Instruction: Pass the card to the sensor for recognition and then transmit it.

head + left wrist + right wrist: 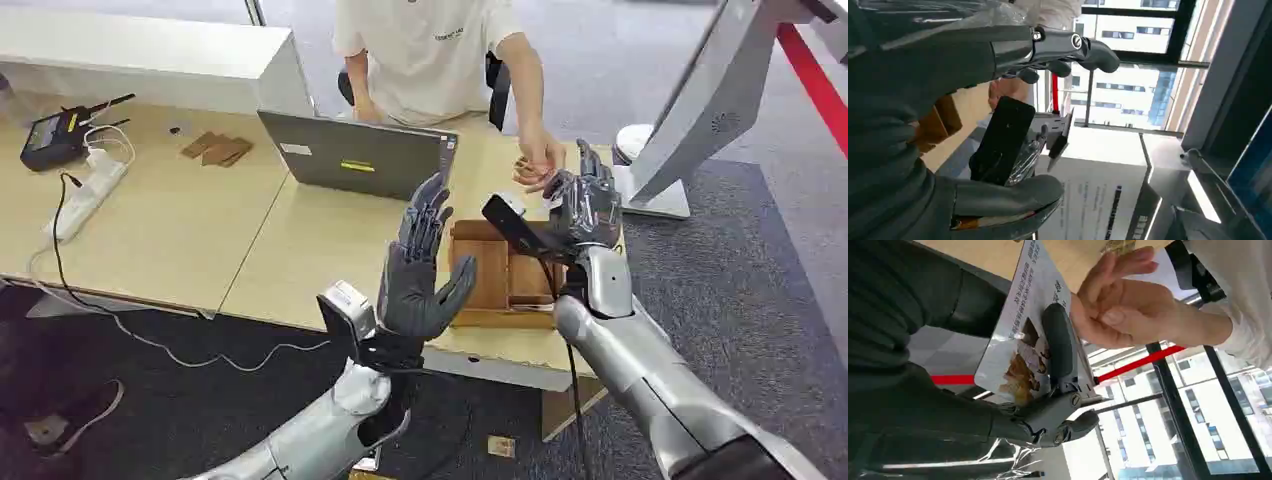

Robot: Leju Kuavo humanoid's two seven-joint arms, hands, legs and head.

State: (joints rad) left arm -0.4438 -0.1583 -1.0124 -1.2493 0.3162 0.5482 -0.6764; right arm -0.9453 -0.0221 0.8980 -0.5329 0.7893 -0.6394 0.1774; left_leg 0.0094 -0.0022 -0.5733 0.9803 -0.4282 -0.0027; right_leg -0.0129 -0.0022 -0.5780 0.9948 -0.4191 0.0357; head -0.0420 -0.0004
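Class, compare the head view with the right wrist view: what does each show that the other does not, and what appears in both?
Head view alone: the laptop, the wooden tray on the table, the white power strip, and the left hand raised with fingers apart, holding nothing.
Right wrist view alone: the printed picture and text on the card, and buildings through a window.
Both: the right hand gripping the card, and the person's hand close beside it.
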